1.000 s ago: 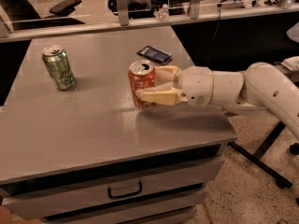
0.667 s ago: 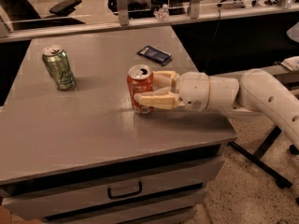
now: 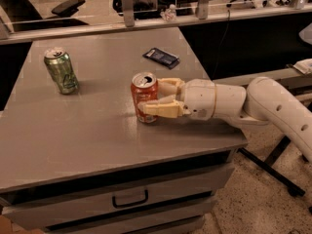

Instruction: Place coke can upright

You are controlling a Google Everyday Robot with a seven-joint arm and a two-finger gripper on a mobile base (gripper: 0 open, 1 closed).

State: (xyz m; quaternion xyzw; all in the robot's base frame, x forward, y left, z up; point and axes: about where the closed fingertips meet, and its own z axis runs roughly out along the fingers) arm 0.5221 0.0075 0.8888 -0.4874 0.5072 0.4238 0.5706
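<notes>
coke can (image 3: pixel 144 92) upright, axis vertical | gripper (image 3: pixel 151 96) around it, opening

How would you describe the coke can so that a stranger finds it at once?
On the grey cabinet top, look right of centre, where the pincer reaches in from the right. The coke can stands upright between its opening jaws; it is red-orange, unlike the green can at the far left.

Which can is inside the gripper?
The red coke can, between the opening jaws of the gripper reaching in from the right; the green can stands alone, far left.
</notes>
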